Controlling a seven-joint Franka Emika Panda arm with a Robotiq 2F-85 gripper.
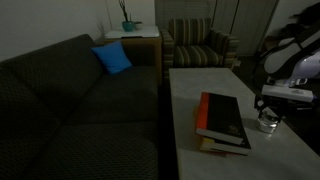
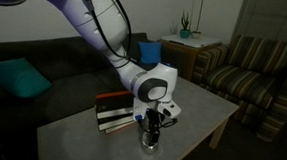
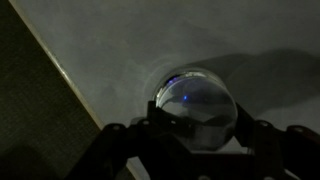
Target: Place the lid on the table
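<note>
In an exterior view a dark sofa (image 1: 60, 100) fills the left side, with a blue cushion (image 1: 112, 58) at about 1 o'clock on its seat. Next to the right is a small side table (image 1: 135, 36) bearing a plant (image 1: 126, 16), then a striped armchair (image 1: 200, 45) at 12 o'clock from the long pale table (image 1: 195, 90). A red-and-black book stack (image 1: 222, 122) lies on that top. At roughly 3 o'clock from the books, near the table's edge, the gripper (image 1: 268, 112) points straight down over the lid (image 1: 268, 125), a small shiny round piece. From the opposite side, in an exterior view, the white arm (image 2: 97, 22) sweeps down from 10 o'clock. Its gripper (image 2: 154, 129) is directly above the lid (image 2: 152, 142), with the books (image 2: 116, 112) just beside it at 9 o'clock and the table (image 2: 80, 141) below. In the wrist view the lid (image 3: 195, 100) sits at about 4 o'clock from centre, glinting over the table (image 3: 150, 40). The gripper (image 3: 200, 120) has one dark finger on each side of it. The fingers flank the lid closely, but the dim picture does not show whether they press on it, nor whether the lid rests on the top or hangs just above it.
</note>
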